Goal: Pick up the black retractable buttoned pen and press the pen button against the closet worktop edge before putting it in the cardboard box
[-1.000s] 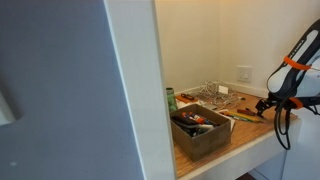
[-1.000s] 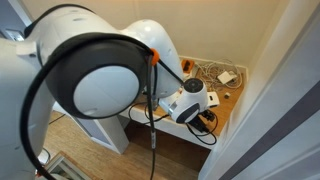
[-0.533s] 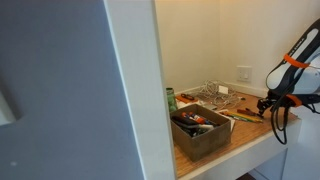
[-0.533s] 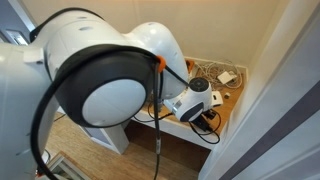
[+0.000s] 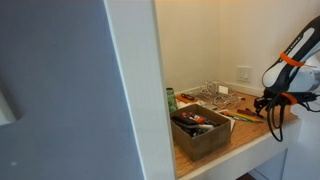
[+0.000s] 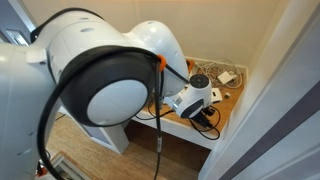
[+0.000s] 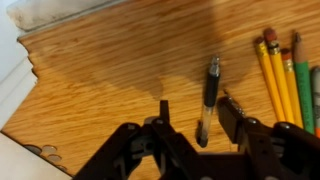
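Note:
The black pen lies flat on the light-brown wooden worktop, its length pointing away from the camera. My gripper hangs low over it with one finger on each side. The right finger is close against the pen, while a clear gap stays between the pen and the left finger. The jaws stand partly closed and the pen still rests on the wood. In an exterior view the gripper is at the worktop's right end, right of the cardboard box, behind the worktop edge.
Yellow pencils and a green one lie just right of the pen. Tangled cables and a wall socket sit at the back. The box holds several small items. White walls close in the shelf, and the arm's body fills an exterior view.
The arm has shifted slightly toward the box side over the worktop. The jaws have narrowed around the pen.

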